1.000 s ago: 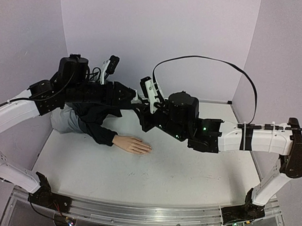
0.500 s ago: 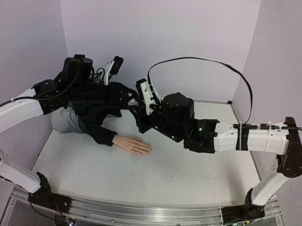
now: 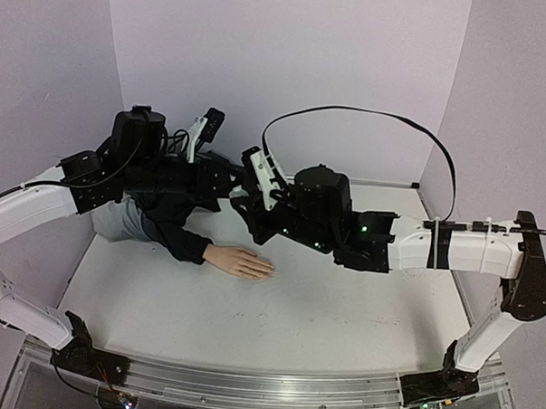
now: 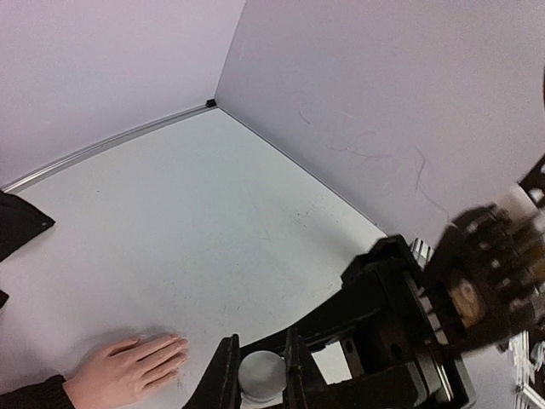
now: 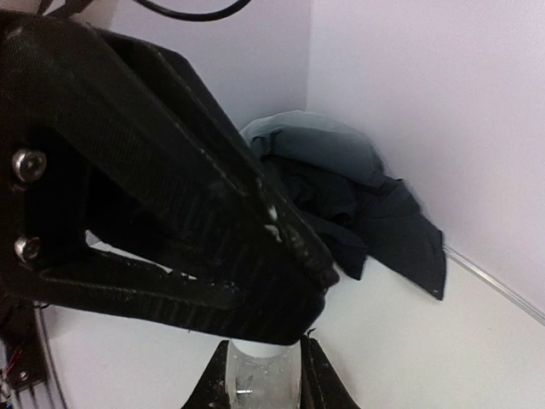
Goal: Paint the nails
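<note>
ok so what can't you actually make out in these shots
- nails: too small in the top and left wrist views; absent from the right wrist view.
- clear bottle: cut off by the right wrist view's bottom edge; hidden behind the right gripper from above.
- brush: not visible anywhere.
- white cap: on or off the bottle, unclear.

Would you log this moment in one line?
left gripper: shut on small bottle | right gripper: same bottle | mannequin hand: flat, untouched

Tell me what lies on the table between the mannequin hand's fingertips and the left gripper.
Nothing. In the left wrist view, the white table between the mannequin hand and the left gripper is bare.
</note>
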